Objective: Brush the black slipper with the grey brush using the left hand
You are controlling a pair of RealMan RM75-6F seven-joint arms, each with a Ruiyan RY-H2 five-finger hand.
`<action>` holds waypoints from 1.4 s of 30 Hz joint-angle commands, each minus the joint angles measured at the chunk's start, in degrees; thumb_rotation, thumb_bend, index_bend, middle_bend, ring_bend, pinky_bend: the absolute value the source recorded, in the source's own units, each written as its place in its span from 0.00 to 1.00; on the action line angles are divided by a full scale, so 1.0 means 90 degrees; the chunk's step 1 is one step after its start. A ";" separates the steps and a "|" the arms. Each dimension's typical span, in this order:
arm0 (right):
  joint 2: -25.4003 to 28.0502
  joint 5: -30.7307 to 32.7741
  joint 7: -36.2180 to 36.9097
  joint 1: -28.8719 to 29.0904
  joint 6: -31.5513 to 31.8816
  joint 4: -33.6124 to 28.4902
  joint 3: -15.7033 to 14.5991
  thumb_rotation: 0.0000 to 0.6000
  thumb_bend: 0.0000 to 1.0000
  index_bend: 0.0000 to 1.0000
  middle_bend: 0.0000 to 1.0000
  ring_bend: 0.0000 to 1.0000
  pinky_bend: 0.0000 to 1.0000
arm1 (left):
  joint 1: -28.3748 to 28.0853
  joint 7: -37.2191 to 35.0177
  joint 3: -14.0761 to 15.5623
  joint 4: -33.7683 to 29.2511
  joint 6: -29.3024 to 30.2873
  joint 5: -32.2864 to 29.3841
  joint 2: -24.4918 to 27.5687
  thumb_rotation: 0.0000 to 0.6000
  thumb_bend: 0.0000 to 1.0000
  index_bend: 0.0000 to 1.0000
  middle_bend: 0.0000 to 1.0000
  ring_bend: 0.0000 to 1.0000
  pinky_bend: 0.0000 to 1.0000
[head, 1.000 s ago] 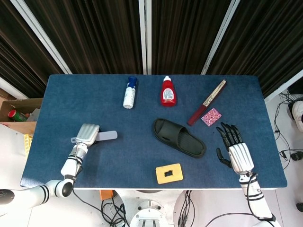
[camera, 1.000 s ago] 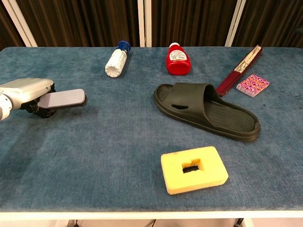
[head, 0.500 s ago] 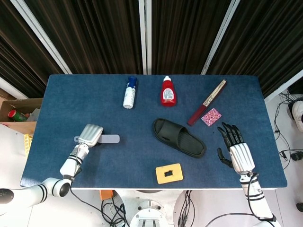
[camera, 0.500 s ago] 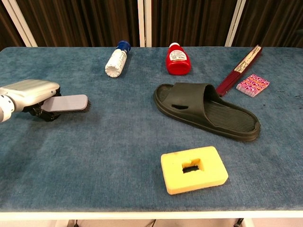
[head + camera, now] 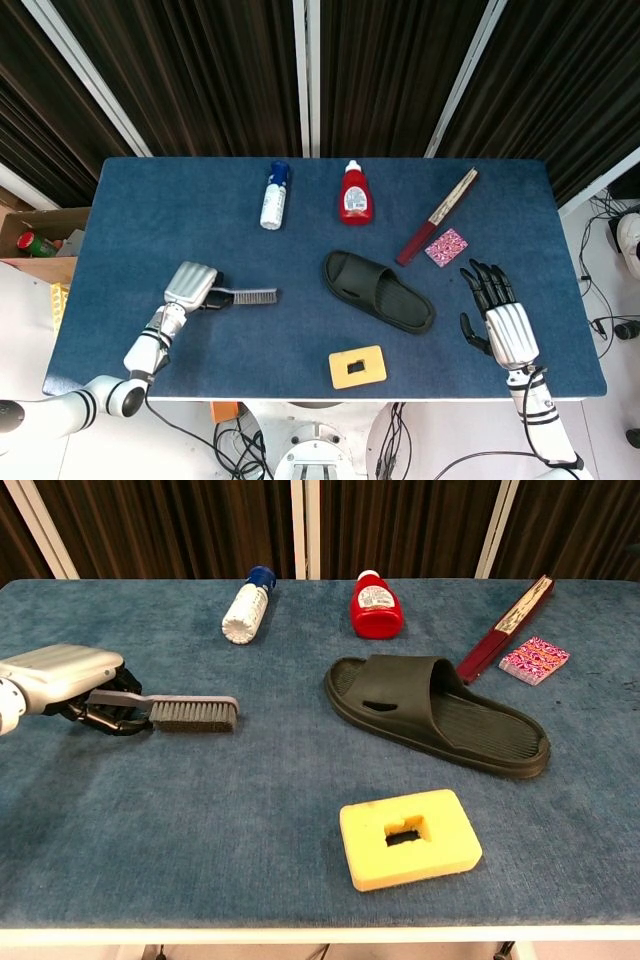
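— Step?
— Carrying: my left hand [image 5: 62, 672] grips the grey brush [image 5: 190, 713], bristles down. Black slipper [image 5: 440, 715] lies mid-desk, well apart.
— Next?
— Probably sweep right onto the slipper. Right hand [image 5: 497, 312] idle, fingers spread.

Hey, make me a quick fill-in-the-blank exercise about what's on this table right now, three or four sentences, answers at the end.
1. The grey brush is held by the robot's ____ hand.
2. The bottle lying beyond the black slipper is ____ in colour.
3. The sponge near the front edge of the table is ____.
4. The right hand holds ____.

Answers: left; red; yellow; nothing
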 commanded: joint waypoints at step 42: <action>0.0025 0.0135 -0.0045 -0.0049 -0.0013 -0.0024 0.0032 1.00 0.48 0.00 0.00 0.00 0.00 | 0.0880 -0.0424 -0.0078 -0.1089 0.2018 0.1041 0.0628 0.25 0.00 0.10 0.12 0.13 0.35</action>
